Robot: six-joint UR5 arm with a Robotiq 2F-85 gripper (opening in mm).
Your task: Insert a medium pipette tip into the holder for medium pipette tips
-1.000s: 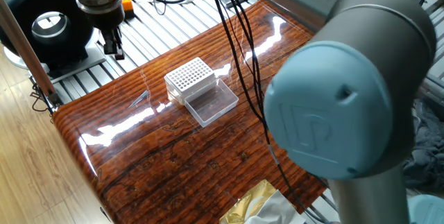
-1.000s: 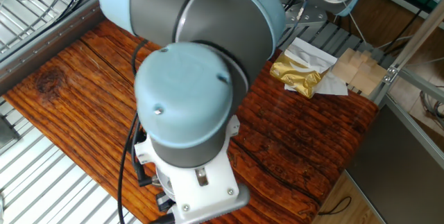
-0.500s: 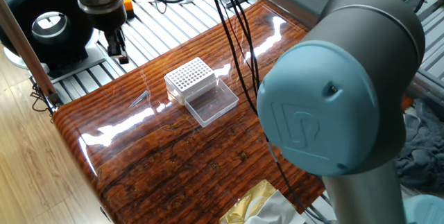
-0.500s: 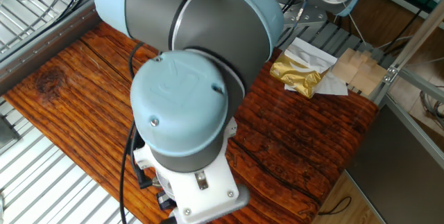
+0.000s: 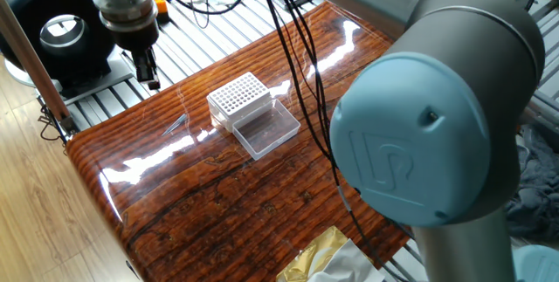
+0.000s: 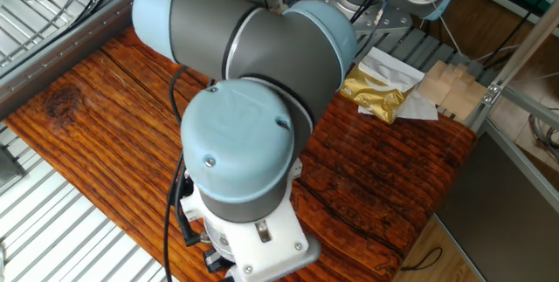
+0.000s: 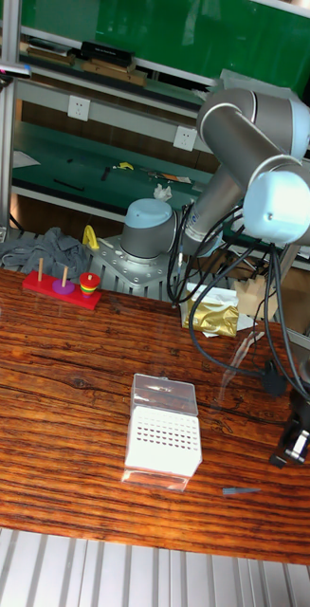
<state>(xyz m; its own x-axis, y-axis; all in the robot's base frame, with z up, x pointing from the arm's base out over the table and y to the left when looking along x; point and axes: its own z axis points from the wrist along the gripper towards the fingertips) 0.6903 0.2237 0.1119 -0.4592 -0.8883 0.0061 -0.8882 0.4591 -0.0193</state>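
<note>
The holder for medium pipette tips (image 5: 239,97) (image 7: 164,435) sits near the middle of the shiny wooden tabletop (image 5: 218,195) (image 7: 60,379). Its white top has many small holes. Its clear lid (image 5: 265,128) (image 7: 164,391) lies open, joined to the box on one side. A small pipette tip (image 5: 177,125) (image 7: 241,491) lies flat on the wood, near the holder but not touching it. The end effector (image 5: 147,65) (image 7: 298,441) hangs over the edge of the tabletop, well apart from the holder. Its two dark fingers look close together with nothing between them, but I cannot tell for sure. Black cables (image 5: 297,64) hang from the big grey and blue arm (image 5: 428,142) (image 6: 244,134). A gold bag (image 6: 376,94) (image 7: 216,318) lies at the far side.
</note>
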